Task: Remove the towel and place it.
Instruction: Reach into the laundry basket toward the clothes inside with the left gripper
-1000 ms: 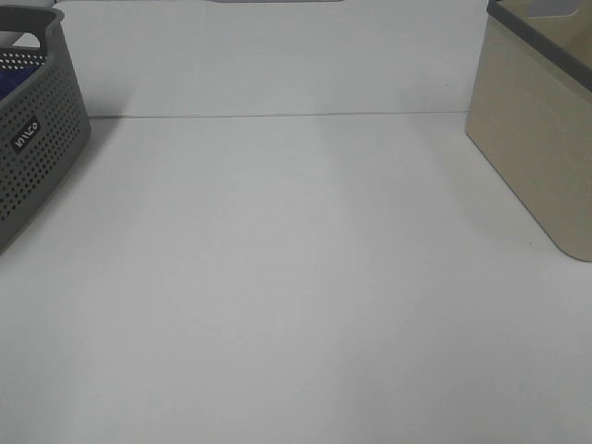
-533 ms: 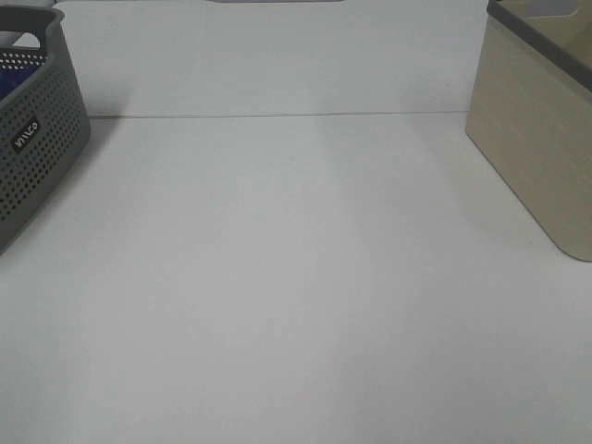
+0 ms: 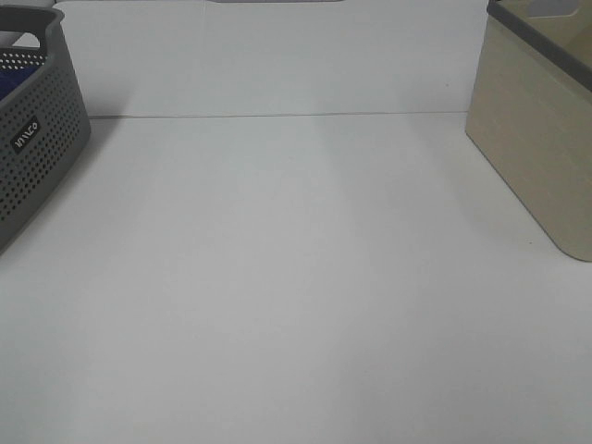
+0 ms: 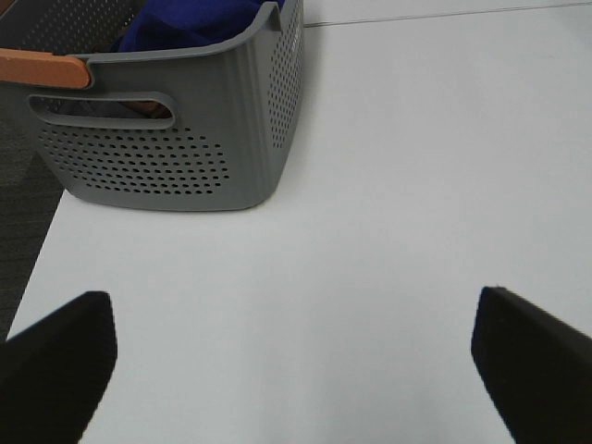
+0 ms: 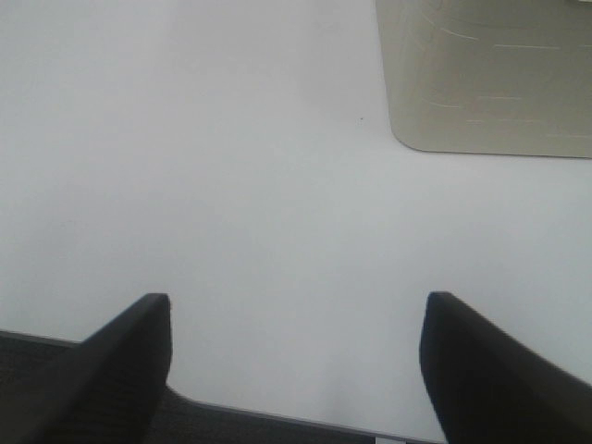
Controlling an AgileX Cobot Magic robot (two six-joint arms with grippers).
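Note:
The royal-blue towel (image 4: pixel 190 20) lies bunched inside the grey perforated basket (image 4: pixel 185 139). In the exterior view a sliver of the towel (image 3: pixel 14 81) shows in the basket (image 3: pixel 42 148) at the far left. My left gripper (image 4: pixel 291 370) is open and empty, over the table near its front left edge, short of the basket. My right gripper (image 5: pixel 296 370) is open and empty over the table's front edge, short of the beige basket (image 5: pixel 486 74). Neither gripper shows in the exterior view.
The beige basket with a dark rim (image 3: pixel 541 120) stands at the right of the white table (image 3: pixel 296 277). An orange-brown handle (image 4: pixel 42 69) lies on the grey basket's rim. Dark floor (image 4: pixel 23 194) lies beyond the table's left edge.

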